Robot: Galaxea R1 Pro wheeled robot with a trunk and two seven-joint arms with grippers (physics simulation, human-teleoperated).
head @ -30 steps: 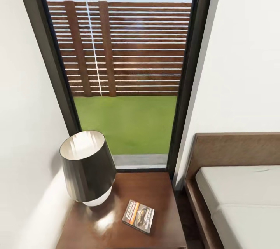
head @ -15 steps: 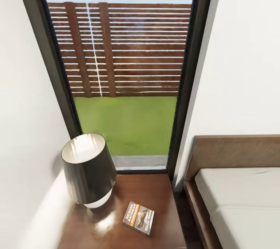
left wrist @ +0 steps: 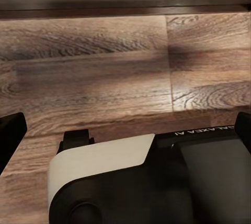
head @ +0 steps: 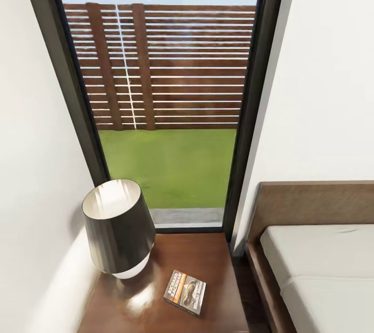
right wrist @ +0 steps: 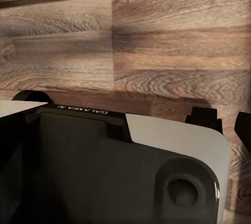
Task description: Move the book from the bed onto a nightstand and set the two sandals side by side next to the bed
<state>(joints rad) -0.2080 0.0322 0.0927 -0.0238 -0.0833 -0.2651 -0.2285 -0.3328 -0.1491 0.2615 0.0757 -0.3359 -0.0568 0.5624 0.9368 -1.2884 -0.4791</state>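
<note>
The book (head: 185, 292) lies flat on the glossy dark brown nightstand (head: 208, 250), to the right of a lamp, with nothing touching it. Right of the nightstand is the bed (head: 322, 265), with its pale grey mattress and brown headboard (head: 311, 203). The sandals are out of view. In the left wrist view my left gripper (left wrist: 125, 135) is open, its dark fingertips (left wrist: 10, 135) at both picture edges over the wood-plank floor (left wrist: 104, 77). My right gripper (right wrist: 125, 130) also hangs open above the floor (right wrist: 172, 51), with one fingertip (right wrist: 244, 130) at the edge.
A dark-shaded lamp (head: 117, 224) stands on the nightstand's left half. Behind it a tall dark-framed window (head: 166, 115) shows a slatted fence and grass. White walls close in on both sides. My own base (left wrist: 157, 182) shows under both wrist cameras.
The whole head view has shifted slightly, so the camera moved a little. The book, lamp and bed stay where they were.
</note>
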